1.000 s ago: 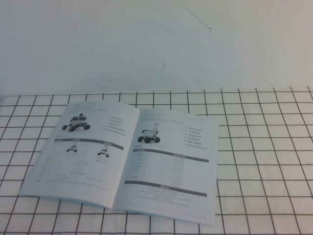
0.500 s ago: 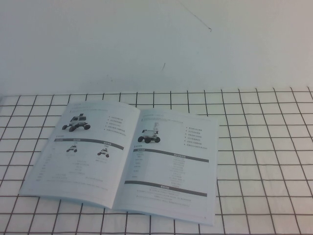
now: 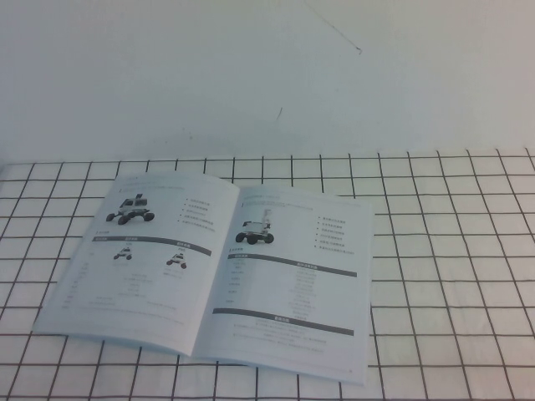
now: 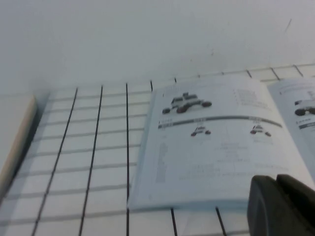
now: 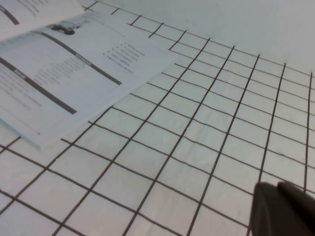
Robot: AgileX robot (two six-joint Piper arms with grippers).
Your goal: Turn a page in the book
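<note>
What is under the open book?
The book lies flat on the checked tablecloth; what it covers is hidden. Left gripper and right gripper hang off it, both shut on nothing.

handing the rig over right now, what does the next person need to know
Left gripper: fingers together, empty, by the book's near left corner.
Right gripper: shut, empty, over the checked cloth right of the book.
Book: lies open and flat on the cloth. The right-hand page is flat, untouched.
Done: nothing.
Left: lift the page's edge and turn it over.
</note>
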